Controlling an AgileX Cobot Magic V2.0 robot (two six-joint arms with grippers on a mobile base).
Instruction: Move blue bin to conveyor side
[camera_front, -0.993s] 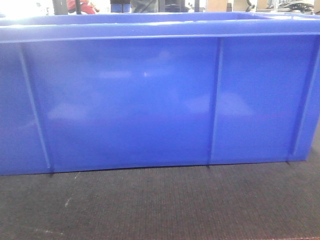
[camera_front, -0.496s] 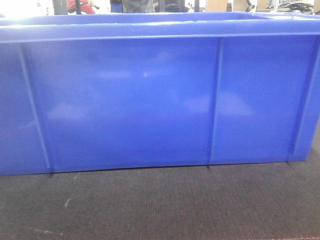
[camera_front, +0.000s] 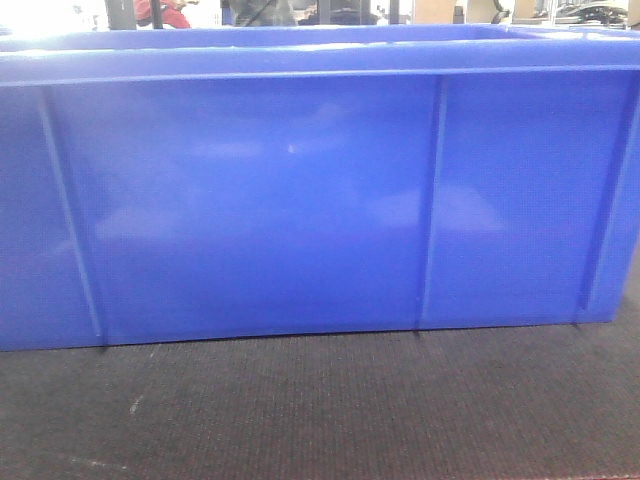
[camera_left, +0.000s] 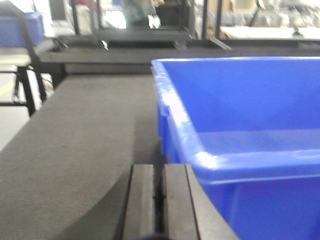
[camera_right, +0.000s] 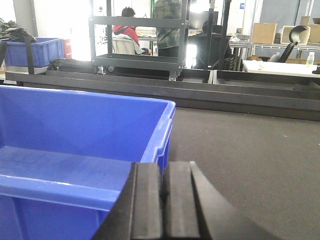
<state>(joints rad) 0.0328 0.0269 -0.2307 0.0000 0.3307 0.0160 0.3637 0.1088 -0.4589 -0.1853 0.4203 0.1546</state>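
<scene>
The blue bin stands on the dark grey textured belt and fills the front view; its long wall with thin vertical ribs faces me. In the left wrist view my left gripper is shut and empty, just outside the bin's near left corner, low over the belt. In the right wrist view my right gripper is shut and empty at the bin's near right corner, with open belt to its right. I cannot tell whether either touches the bin. The bin looks empty inside.
A black frame runs along the belt's far edge. Behind it stand a dark wheeled rack and people. A second blue bin sits far left on a stand; it also shows in the left wrist view.
The bin and belt have not moved in the front view. Only a person in the background has shifted.
</scene>
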